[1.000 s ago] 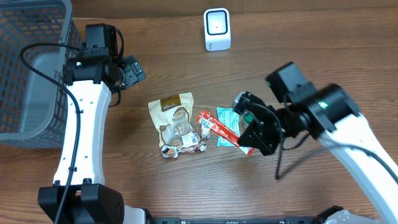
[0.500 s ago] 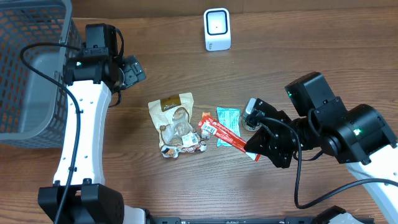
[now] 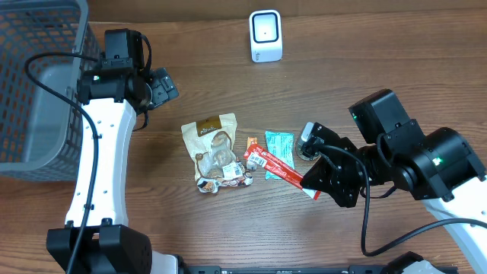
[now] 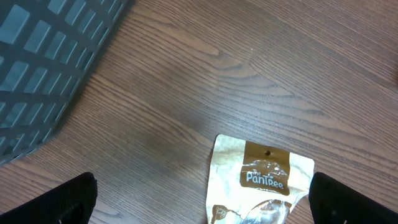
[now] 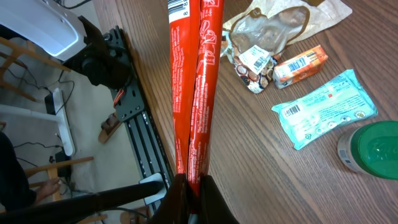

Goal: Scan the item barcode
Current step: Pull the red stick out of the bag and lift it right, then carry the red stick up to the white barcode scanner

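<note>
My right gripper (image 3: pixel 311 183) is shut on one end of a long red snack packet (image 3: pixel 275 165), lifted above the table right of centre. In the right wrist view the red packet (image 5: pixel 195 93) runs straight up from the closed jaws (image 5: pixel 193 188), with a barcode label at its top end. The white scanner (image 3: pixel 265 36) stands at the table's far edge, well away from the packet. Near the basket, my left gripper (image 3: pixel 163 85) hangs open and holds nothing; its wrist view shows its open gripper (image 4: pixel 202 186) over bare wood.
A grey mesh basket (image 3: pixel 30 84) fills the far left. On the table lie a PanTree pouch (image 3: pixel 213 148), a small orange box (image 5: pixel 300 64), a teal packet (image 3: pixel 278 152) and a green-lidded jar (image 5: pixel 373 149). The table's near edge and a floor frame show in the right wrist view.
The right arm has swung right and toward the near edge, carrying the red packet; in the last half second it barely moved. The left arm has stayed still.
</note>
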`<control>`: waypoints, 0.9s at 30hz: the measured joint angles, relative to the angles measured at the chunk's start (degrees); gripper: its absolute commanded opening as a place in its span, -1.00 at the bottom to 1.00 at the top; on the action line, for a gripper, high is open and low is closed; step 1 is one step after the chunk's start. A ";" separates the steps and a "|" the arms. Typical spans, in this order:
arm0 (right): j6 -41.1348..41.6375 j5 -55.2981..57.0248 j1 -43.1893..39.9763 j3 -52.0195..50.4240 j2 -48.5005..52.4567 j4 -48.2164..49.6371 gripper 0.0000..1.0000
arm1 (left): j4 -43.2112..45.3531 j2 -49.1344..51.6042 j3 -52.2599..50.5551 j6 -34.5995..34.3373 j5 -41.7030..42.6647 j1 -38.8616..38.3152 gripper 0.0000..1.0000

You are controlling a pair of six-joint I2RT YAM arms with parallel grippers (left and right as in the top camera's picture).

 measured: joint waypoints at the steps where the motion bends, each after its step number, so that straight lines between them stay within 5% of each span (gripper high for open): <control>1: -0.04 0.00 0.00 0.00 0.00 -0.04 -0.93 | 0.00 0.00 0.00 -0.02 0.00 0.00 1.00; 27: 23.02 22.29 0.02 0.00 14.03 9.90 -0.93 | 0.00 0.00 0.00 0.00 0.00 0.00 0.99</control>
